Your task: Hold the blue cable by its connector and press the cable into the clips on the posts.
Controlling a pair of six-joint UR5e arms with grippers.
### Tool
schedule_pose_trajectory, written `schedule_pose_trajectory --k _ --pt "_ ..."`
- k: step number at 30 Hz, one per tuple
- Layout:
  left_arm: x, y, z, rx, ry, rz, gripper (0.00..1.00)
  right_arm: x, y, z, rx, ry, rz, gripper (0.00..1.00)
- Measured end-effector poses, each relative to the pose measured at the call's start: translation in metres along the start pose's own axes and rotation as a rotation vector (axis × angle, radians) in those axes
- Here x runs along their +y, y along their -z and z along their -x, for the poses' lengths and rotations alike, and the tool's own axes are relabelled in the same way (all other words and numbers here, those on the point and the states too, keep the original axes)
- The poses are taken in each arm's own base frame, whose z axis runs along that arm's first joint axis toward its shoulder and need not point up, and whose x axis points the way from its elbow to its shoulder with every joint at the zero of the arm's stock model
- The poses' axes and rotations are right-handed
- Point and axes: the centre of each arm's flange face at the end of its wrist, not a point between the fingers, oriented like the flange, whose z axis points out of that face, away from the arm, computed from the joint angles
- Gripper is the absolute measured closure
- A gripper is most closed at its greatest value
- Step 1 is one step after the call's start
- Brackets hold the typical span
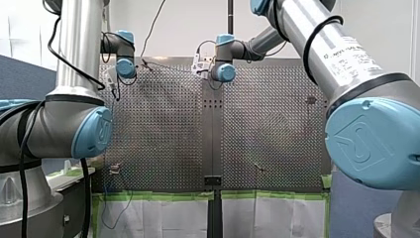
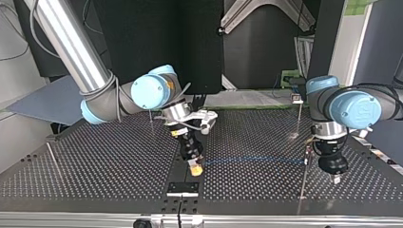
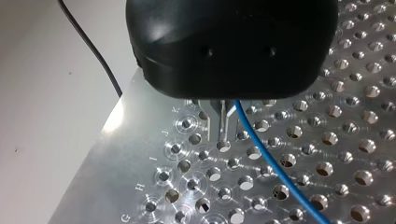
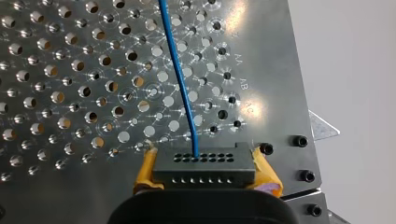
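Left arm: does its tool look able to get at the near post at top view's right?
Probably yes. The post stands just beside my left tool, only bare perforated table between them; my right tool, shut on the black connector, sits well off along the blue cable.

Front cam sits high behind the arms, looking out over perforated table [image 1: 163,139]. Top cam sits low opposite, facing the arms. Both wrist cams are close over the plate and share blue cable [image 3: 273,165].
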Motion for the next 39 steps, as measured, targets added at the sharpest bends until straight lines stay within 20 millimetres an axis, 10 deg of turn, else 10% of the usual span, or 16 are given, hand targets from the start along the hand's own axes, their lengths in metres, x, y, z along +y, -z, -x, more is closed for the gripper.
schedule_pose_trajectory --k 5,19,39 --pt "0.0 0.001 0.001 0.013 0.009 -0.015 0.0 0.0 0.0 0.001 -0.005 0.0 0.0 0.99" --pt "-0.001 0.016 0.002 0.096 -0.06 -0.004 0.0 0.001 0.0 0.001 -0.006 -0.001 0.002 0.99" --pt "-0.01 0.091 0.014 0.265 0.004 -0.075 0.0 0.0 0.0 0.002 -0.007 -0.002 -0.004 0.99"
